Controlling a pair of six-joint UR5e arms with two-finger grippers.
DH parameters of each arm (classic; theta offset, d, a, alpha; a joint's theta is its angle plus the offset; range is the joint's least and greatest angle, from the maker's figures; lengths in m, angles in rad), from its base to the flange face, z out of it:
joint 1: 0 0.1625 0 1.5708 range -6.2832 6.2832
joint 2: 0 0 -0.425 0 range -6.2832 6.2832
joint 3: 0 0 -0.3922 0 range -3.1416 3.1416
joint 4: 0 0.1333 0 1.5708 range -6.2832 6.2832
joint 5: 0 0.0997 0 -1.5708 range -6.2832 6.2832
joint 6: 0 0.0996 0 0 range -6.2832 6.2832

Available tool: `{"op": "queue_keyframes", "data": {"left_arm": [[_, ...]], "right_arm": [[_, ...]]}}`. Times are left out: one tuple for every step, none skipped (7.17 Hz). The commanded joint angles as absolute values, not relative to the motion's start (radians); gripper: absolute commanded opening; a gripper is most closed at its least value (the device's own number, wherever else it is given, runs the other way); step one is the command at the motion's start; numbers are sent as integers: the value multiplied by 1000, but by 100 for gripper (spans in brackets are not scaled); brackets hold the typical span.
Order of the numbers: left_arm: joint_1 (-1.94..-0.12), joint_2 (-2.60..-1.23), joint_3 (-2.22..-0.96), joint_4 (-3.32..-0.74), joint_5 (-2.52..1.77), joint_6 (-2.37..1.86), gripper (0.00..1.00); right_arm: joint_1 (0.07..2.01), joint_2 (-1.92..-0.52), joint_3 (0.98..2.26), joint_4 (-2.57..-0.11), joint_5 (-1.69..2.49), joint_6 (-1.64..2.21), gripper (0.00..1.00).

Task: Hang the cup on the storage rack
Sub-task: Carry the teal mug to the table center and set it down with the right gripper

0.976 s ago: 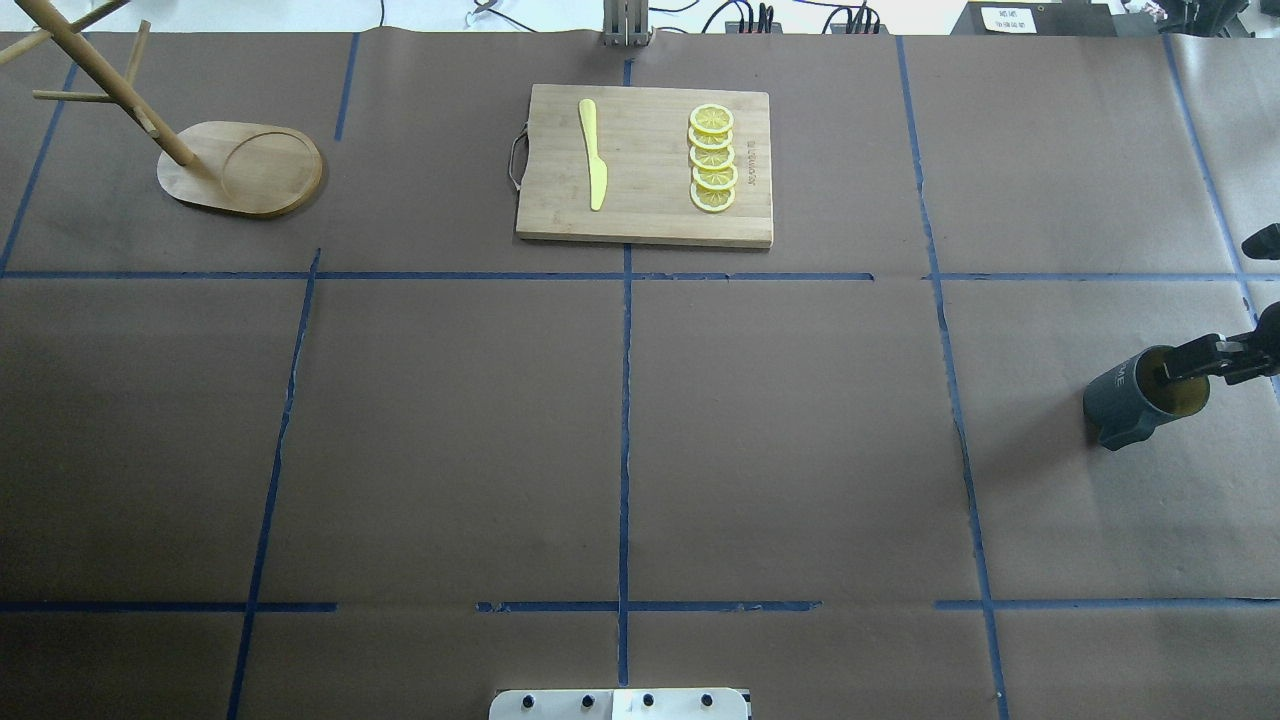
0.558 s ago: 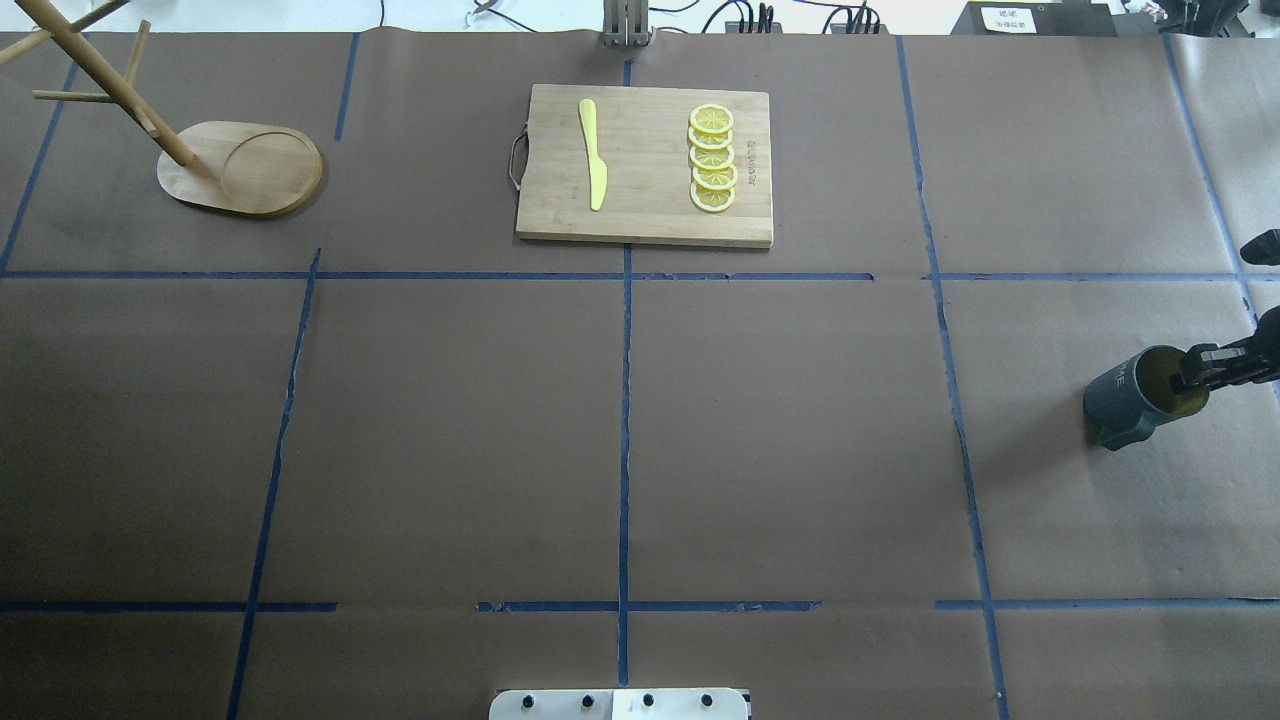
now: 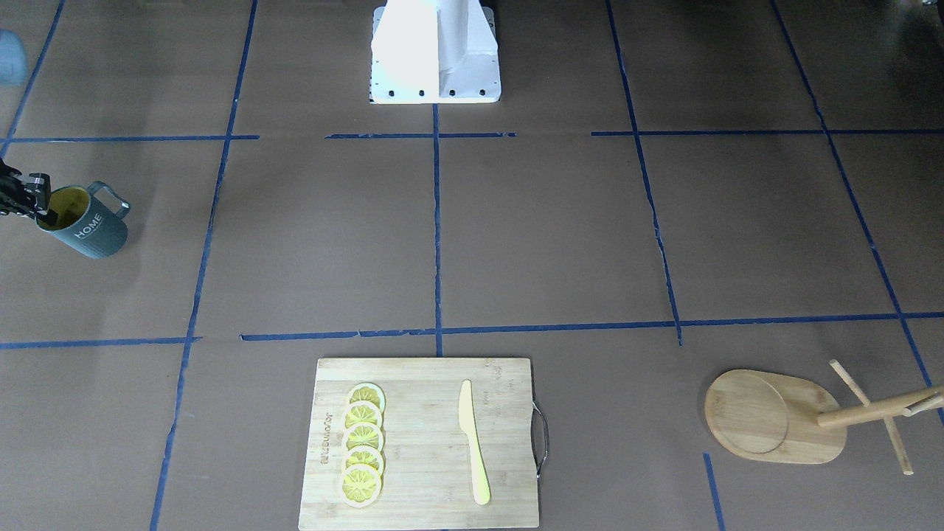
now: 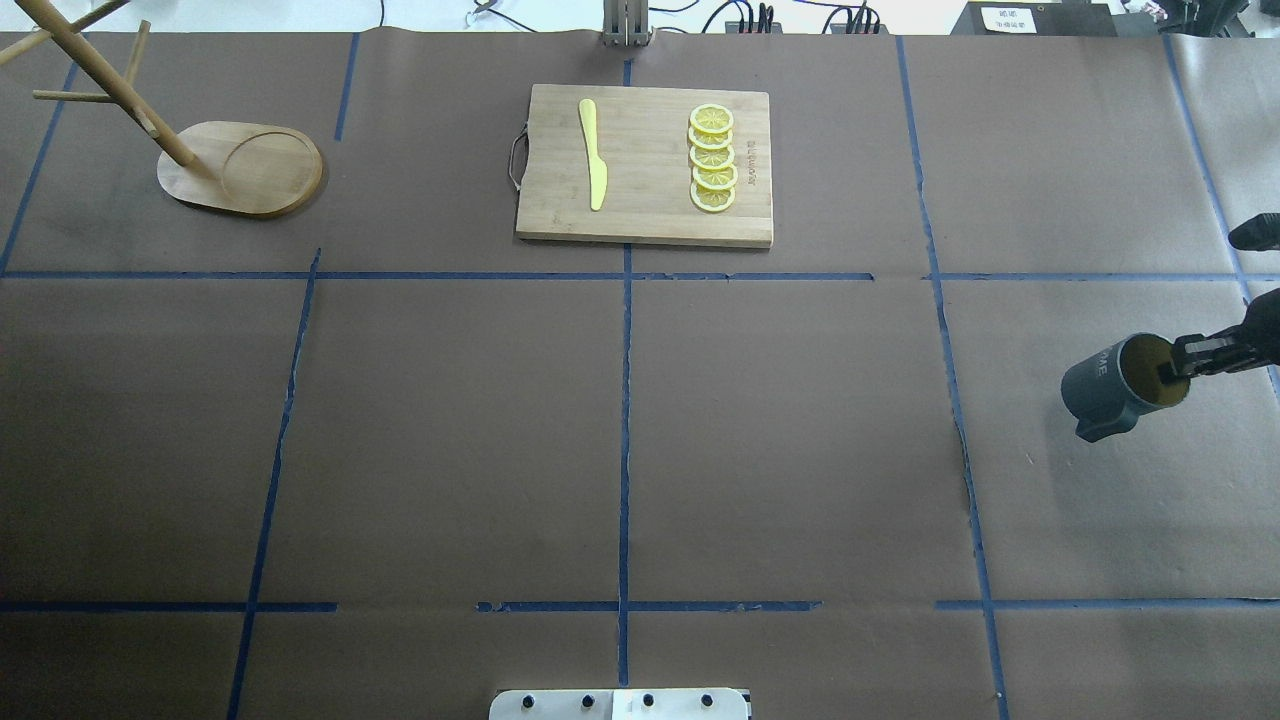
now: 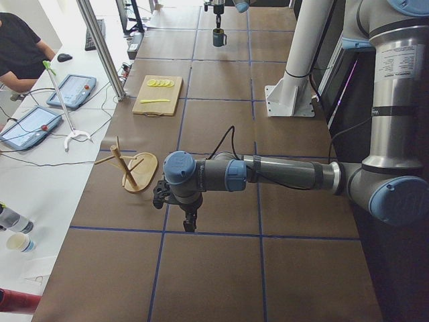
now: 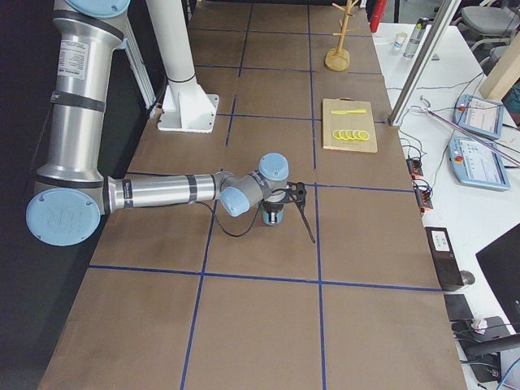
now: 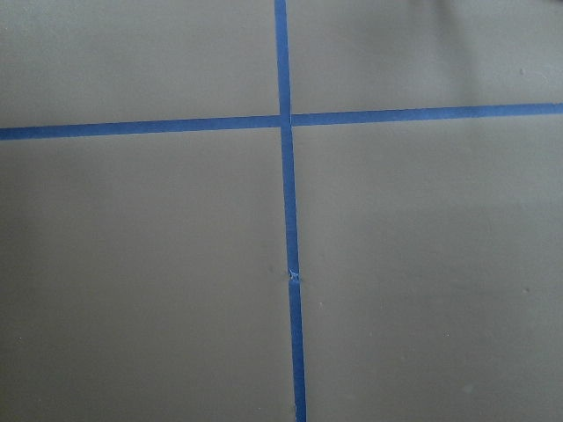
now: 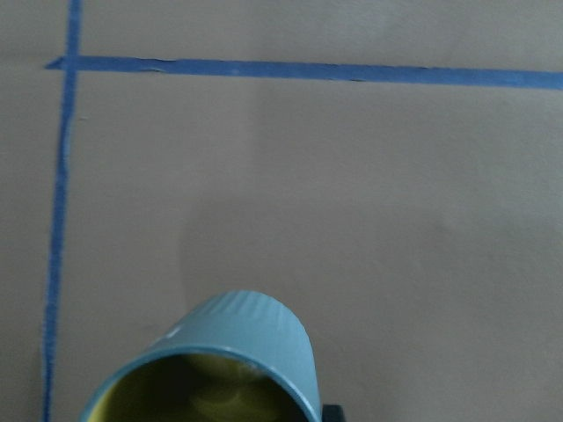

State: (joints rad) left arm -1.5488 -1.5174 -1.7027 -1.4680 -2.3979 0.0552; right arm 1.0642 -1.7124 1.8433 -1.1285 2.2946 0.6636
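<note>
The cup [image 4: 1105, 385], dark grey-blue with a yellow inside and white "HOME" lettering, is at the table's far right, tilted; it also shows in the front view [image 3: 87, 225] and in the right wrist view [image 8: 229, 360]. My right gripper [image 4: 1177, 367] is shut on its rim, with one finger inside the mouth. The storage rack [image 4: 240, 170], a light wooden mug tree, stands at the far left back; it also shows in the front view [image 3: 774, 417]. My left gripper [image 5: 190, 224] shows only in the exterior left view, over bare paper near the rack; I cannot tell whether it is open or shut.
A bamboo cutting board [image 4: 645, 165] with a yellow knife [image 4: 593, 155] and several lemon slices [image 4: 712, 160] lies at the back centre. Brown paper with blue tape lines covers the table. The robot's base plate [image 4: 620, 703] is at the near edge.
The cup has shifted left and slightly away with the right gripper on its rim. The rack and the board have not moved.
</note>
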Motion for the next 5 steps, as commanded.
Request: {"op": "queue_keyframes", "data": {"left_arm": [[-1548, -1519, -1694, -1468, -2401, 55, 100], [-1548, -1517, -1692, -1468, -2401, 55, 100], [-1548, -1519, -1690, -1468, -2401, 55, 100], [-1546, -1517, -1689, -1468, -2401, 55, 100], [-1546, -1519, -1689, -1468, -2401, 55, 100]], "right_arm": [[997, -1547, 1996, -1420, 2292, 666, 0], [932, -1417, 2005, -1515, 2255, 713, 0], [848, -1329, 2003, -1541, 2241, 841, 0], [747, -1196, 1940, -1548, 2200, 1015, 0], [676, -1066, 1855, -1549, 2128, 1163, 0]]}}
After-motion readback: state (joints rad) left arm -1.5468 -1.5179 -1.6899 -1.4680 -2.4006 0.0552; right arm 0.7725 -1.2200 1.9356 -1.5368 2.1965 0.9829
